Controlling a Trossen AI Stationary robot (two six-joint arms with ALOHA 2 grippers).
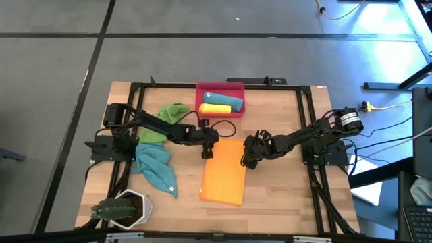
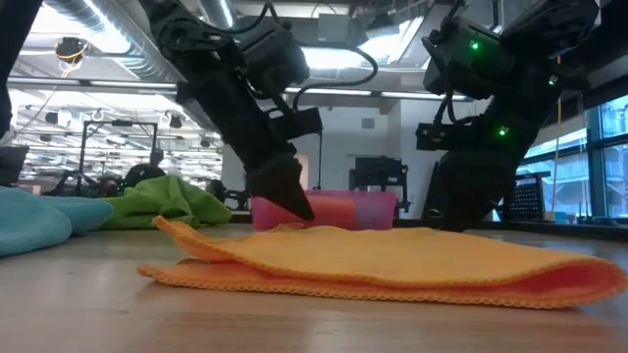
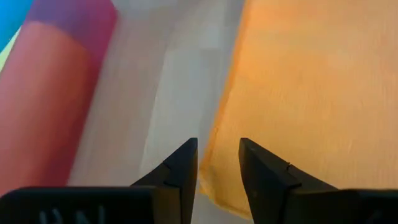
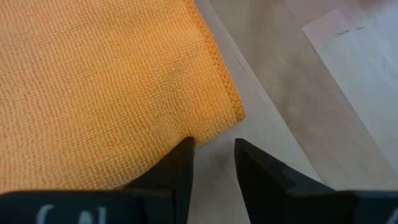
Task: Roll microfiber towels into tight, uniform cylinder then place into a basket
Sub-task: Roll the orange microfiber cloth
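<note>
A lab or workshop hall: exposed ceiling ducts (image 2: 93,39) and strip lights above the wooden worktop (image 1: 283,182), machinery behind it.

The orange towel (image 1: 225,171) lies folded flat mid-surface, with bare wood open on its right and along the near edge of the surface (image 1: 283,196). The left hand (image 1: 208,152) stands at its far left corner, the right hand (image 1: 247,160) at its right edge, fingers slightly apart, both arms crossing the far approach. The basket (image 1: 237,88), holding rolled towels, blocks the far middle. On the left, a green towel (image 1: 171,111), a teal towel (image 1: 156,169) and a plant pot (image 1: 127,208) crowd the passage.
</note>
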